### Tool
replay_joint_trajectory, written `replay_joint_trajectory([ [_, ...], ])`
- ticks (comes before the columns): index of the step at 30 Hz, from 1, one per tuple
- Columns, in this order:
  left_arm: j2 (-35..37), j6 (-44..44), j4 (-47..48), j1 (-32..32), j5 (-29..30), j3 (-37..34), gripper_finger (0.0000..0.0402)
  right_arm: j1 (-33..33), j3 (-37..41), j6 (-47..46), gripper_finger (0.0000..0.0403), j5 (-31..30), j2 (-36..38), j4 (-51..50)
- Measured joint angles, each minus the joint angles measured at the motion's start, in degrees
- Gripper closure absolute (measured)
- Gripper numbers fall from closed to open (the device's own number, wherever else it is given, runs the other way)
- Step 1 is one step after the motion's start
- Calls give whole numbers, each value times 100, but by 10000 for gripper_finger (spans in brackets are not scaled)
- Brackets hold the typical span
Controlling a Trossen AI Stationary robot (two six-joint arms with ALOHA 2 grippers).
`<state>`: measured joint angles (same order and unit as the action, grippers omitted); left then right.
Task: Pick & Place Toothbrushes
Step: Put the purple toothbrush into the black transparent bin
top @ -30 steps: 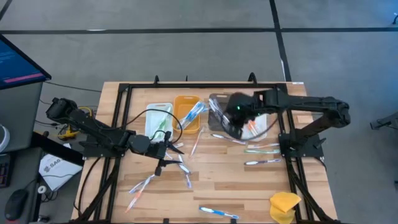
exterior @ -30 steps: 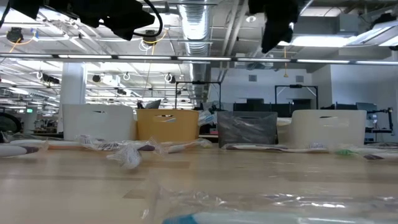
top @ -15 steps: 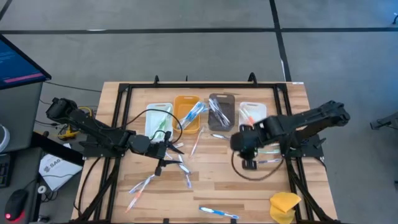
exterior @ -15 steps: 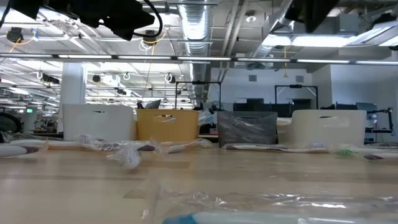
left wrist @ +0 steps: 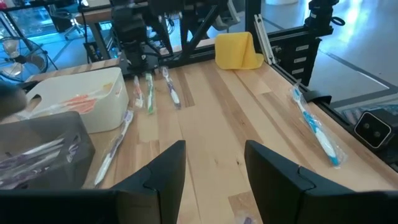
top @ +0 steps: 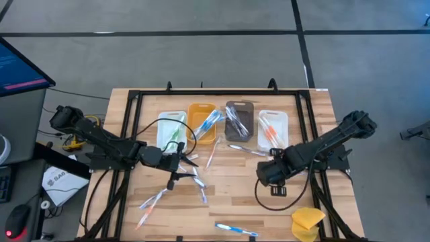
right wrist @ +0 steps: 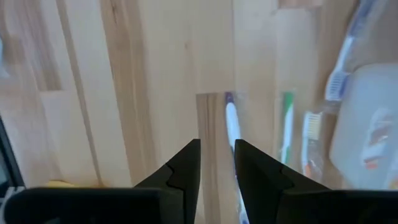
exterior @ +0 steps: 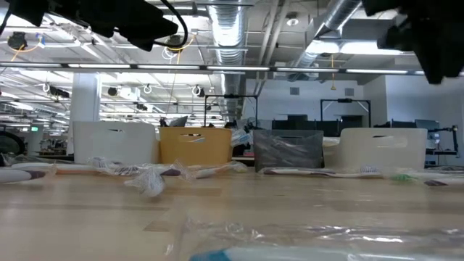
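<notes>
Toothbrushes lie scattered on the wooden table: a blue one [top: 235, 230] by the near edge, several [top: 200, 187] near the middle, and others in the four bins, such as the blue ones [top: 208, 121] in the orange bin. My right gripper [top: 269, 173] hovers over the table in front of the right white bin [top: 272, 128], narrowly open and empty. In its wrist view [right wrist: 216, 163] a white toothbrush [right wrist: 231, 124] and a green one [right wrist: 287, 124] lie just beyond its fingertips. My left gripper [top: 189, 163] hovers open and empty left of centre, also shown as [left wrist: 214, 168].
A white bin [top: 171, 128], an orange bin [top: 200, 114] and a grey bin [top: 238, 121] stand in a row at the far side with the right white bin. A yellow sponge [top: 308, 220] sits at the near right corner. Black frame rails [top: 131, 128] run along the table's sides.
My right gripper has swung from above the grey bin toward the table's near edge and a little to the right, and now hangs over the table in front of the right white bin.
</notes>
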<state>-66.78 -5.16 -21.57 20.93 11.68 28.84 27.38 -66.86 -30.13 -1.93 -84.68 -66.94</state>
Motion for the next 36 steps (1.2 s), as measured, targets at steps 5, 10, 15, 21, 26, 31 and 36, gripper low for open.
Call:
replay_joint_trajectory([
  [5,0,-17,-10,0,0,0,243,124,436,5,310,0,0,238],
  [10,0,-17,-43,0,0,-2,243,105,763,5,310,-87,-2,370],
  [15,0,-18,-43,0,0,-2,243,107,1065,7,310,-158,-2,683],
  [21,0,-17,-41,0,0,-2,243,107,1404,33,310,-262,-2,1112],
  [26,0,-18,-41,0,0,-2,243,107,1654,51,310,-262,-2,1360],
  [31,0,-18,-41,0,0,-2,243,107,1954,51,310,-262,-2,1648],
  [36,0,-18,-43,0,0,-2,243,107,2205,52,310,-261,-2,2075],
])
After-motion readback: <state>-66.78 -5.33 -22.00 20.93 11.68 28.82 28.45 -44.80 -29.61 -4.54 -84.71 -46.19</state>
